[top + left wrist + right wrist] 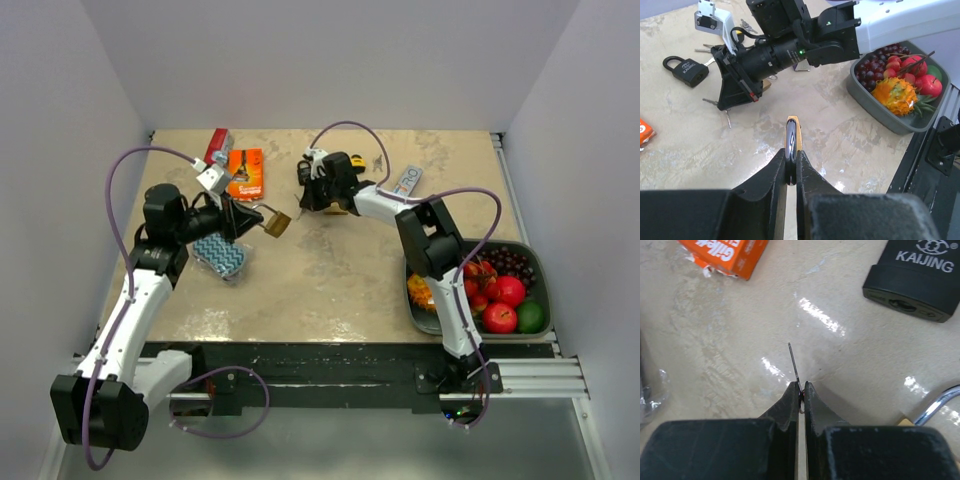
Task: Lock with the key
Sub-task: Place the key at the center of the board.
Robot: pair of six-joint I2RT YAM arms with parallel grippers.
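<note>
- The left gripper (791,159) is pinched tight on the brass padlock (792,132), holding it edge-on above the table (330,280), left of centre.
- The right gripper (799,388) is clamped on the key (793,362). Only a thin blade pokes out past its tips, low over the table.
- Key and padlock are near each other but apart, and as far as I can see the blade isn't pointing at the lock body yet.
- A black padlock (917,282) lies flat just beyond the right gripper (a spare, I'd guess, not the one being worked).
- To do this well, I reckon the right arm should lift the key clear of the table and turn the blade to line up with the keyway. It should then go in straight and slow, since a slanted entry would likely jam or twist the key in the grip.
- The left arm ought to hold the lock rigid with its keyway facing the key. I can't tell from here where the keyway sits, or whether the shackle is shut.
</note>
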